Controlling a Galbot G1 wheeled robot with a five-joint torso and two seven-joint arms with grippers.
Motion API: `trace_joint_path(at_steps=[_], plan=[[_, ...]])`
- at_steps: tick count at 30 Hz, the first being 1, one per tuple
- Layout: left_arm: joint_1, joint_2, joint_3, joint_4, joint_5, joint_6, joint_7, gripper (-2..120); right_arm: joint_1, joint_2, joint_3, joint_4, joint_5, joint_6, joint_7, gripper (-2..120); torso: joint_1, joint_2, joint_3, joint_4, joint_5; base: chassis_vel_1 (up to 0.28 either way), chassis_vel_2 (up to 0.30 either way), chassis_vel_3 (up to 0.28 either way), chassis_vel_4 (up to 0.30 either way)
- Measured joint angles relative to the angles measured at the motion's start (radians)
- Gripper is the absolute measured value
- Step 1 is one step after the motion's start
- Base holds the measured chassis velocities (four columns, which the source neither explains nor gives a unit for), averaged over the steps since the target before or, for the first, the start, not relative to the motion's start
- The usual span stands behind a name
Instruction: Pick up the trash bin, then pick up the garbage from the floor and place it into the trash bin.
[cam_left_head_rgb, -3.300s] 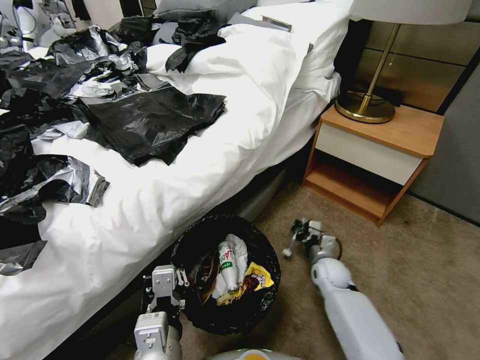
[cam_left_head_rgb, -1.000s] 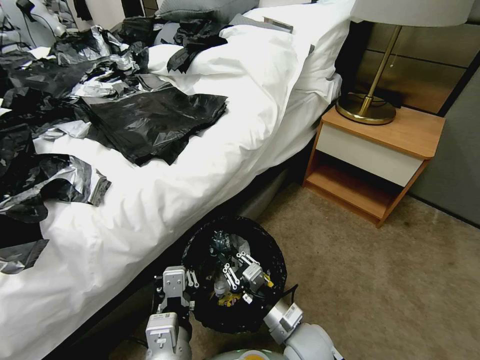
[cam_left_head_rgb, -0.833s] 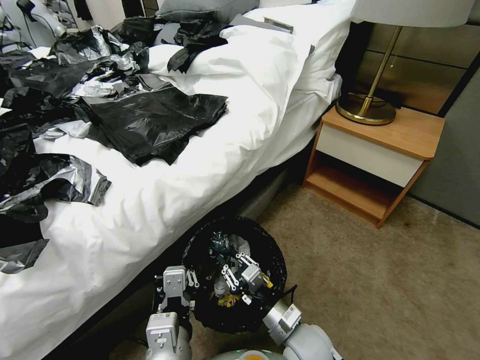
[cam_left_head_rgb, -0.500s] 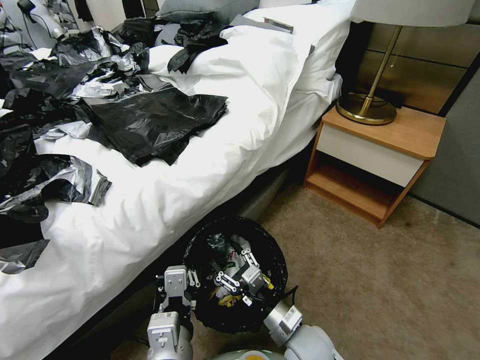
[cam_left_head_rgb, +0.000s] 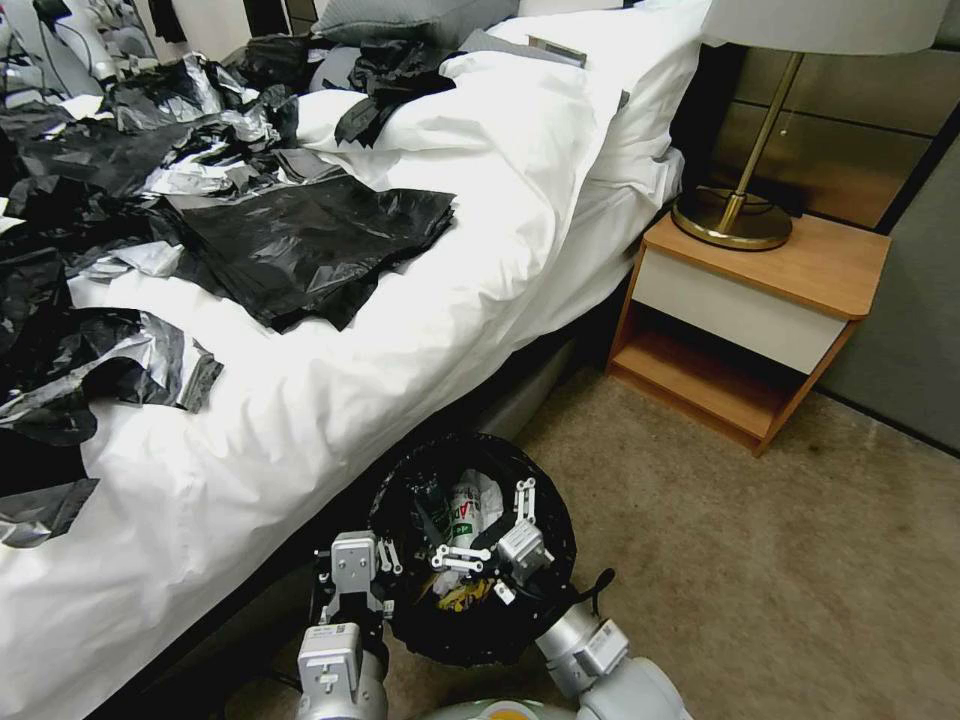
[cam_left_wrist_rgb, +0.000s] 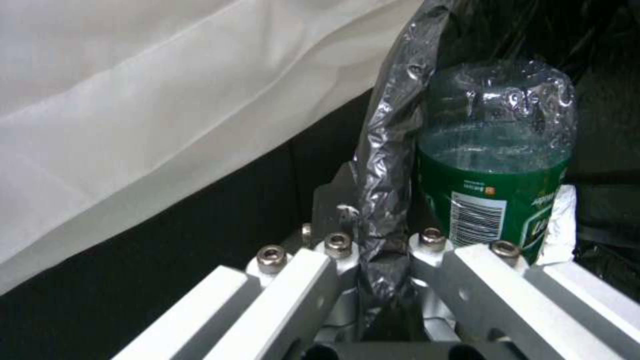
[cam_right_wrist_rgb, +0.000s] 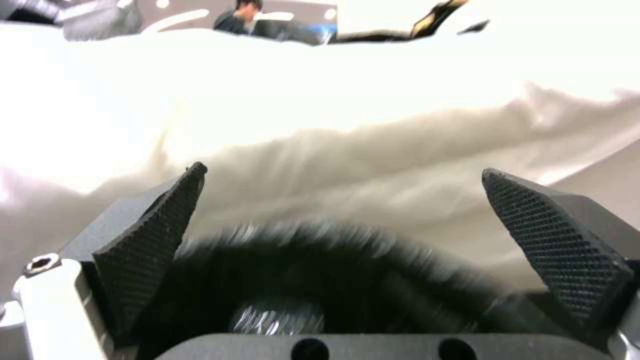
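Observation:
The trash bin (cam_left_head_rgb: 466, 441), lined with crinkly black plastic, is held up off the floor (cam_left_head_rgb: 760, 570) beside the bed. My left gripper (cam_left_head_rgb: 383, 558) is shut on its near-left rim; the left wrist view shows my left gripper (cam_left_wrist_rgb: 383, 245) pinching the trash bin's liner (cam_left_wrist_rgb: 390, 150). Inside the bin lies garbage: a green-labelled bottle (cam_left_head_rgb: 461, 517) (cam_left_wrist_rgb: 497, 200), white paper (cam_left_head_rgb: 487, 493) and a yellow wrapper (cam_left_head_rgb: 466, 598). My right gripper (cam_left_head_rgb: 486, 526) hangs open over the bin with nothing in it. In the right wrist view my right gripper (cam_right_wrist_rgb: 353, 220) spreads wide above the trash bin's blurred black rim (cam_right_wrist_rgb: 320, 270).
A bed with a white sheet (cam_left_head_rgb: 330, 380) and large black plastic sheets (cam_left_head_rgb: 300, 235) runs along the left. A wooden nightstand (cam_left_head_rgb: 750, 300) with a brass lamp (cam_left_head_rgb: 735, 215) stands at the back right. Bare carpet spreads to the right of the bin.
My right arm swung from the carpet on the right to over the bin, reached in with its fingers close together, then opened them and drew back toward the near-right rim. The left gripper kept its hold.

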Motion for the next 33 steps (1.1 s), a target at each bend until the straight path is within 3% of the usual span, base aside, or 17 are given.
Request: trace_joint_path(at_steps=[1,4,12,16,33], plan=[[-0.001,0.0,0.0,0.002,0.0,0.0,0.0,0,-0.004,0.002,0.012,0.025,0.003,0.001,0.009,100,0.0,0.0,0.0,0.0001,0.001,0.0,0.0,0.0,0.0],[-0.003,0.001,0.001,0.004,0.0,0.001,0.001,0,-0.006,0.002,0.046,0.065,0.011,0.005,0.03,100,0.0,0.0,0.0,0.0011,-0.0013,0.0,0.0,0.0,0.0],[-0.005,0.004,-0.008,0.002,-0.011,0.005,0.002,0,-0.059,0.063,0.186,0.2,0.024,-0.013,0.232,100,0.0,0.0,0.0,0.0012,-0.0028,0.0,0.0,0.0,0.0],[-0.007,0.007,-0.014,0.0,-0.02,0.007,0.002,0,-0.094,0.071,0.245,0.163,0.018,0.034,0.242,100,0.0,0.0,0.0,0.0014,-0.003,0.0,0.0,0.0,0.0],[-0.004,0.003,-0.017,-0.004,-0.022,0.009,-0.003,0,-0.101,0.079,0.252,0.099,0.021,0.056,0.238,100,0.0,0.0,0.0,0.0018,-0.0032,0.031,-0.032,-0.029,0.038]])
